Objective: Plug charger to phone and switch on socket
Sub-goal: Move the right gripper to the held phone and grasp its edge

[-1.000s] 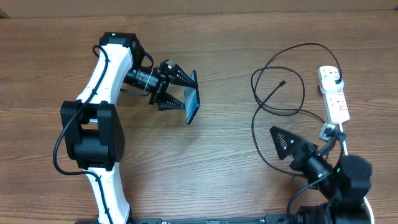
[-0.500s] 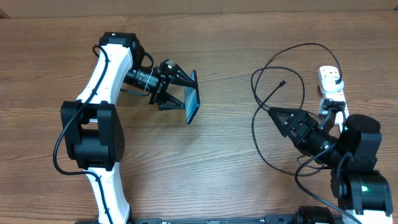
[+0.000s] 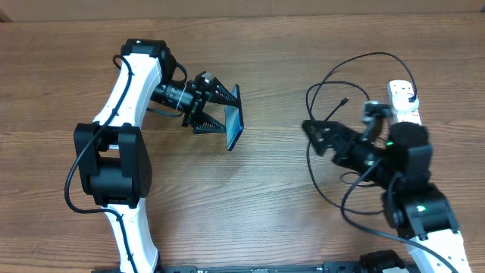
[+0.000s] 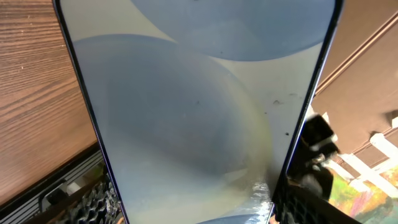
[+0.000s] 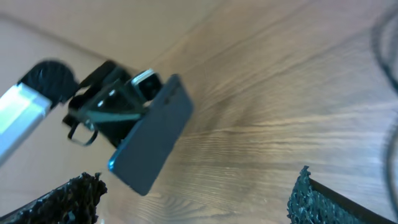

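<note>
My left gripper (image 3: 229, 114) is shut on the phone (image 3: 236, 125) and holds it on edge above the table. In the left wrist view the phone's light blue screen (image 4: 199, 112) fills the frame between the fingers (image 4: 199, 214). The charger's black cable (image 3: 356, 58) loops on the table at the right, its connector tip (image 3: 345, 100) inside the loop and its black plug (image 3: 410, 97) in the socket (image 3: 395, 89). My right gripper (image 3: 312, 135) is open and empty over the left side of the loop. Its wrist view (image 5: 193, 205) shows the phone's dark back (image 5: 152, 143).
The right arm (image 3: 402, 167) covers the lower part of the socket. The left arm (image 3: 125, 114) stands along the left side. Bare wood table (image 3: 265, 197) lies between the two grippers.
The right arm has swung from the front right corner up and to the left, over the cable loop and across the socket. The left arm and phone have not moved.
</note>
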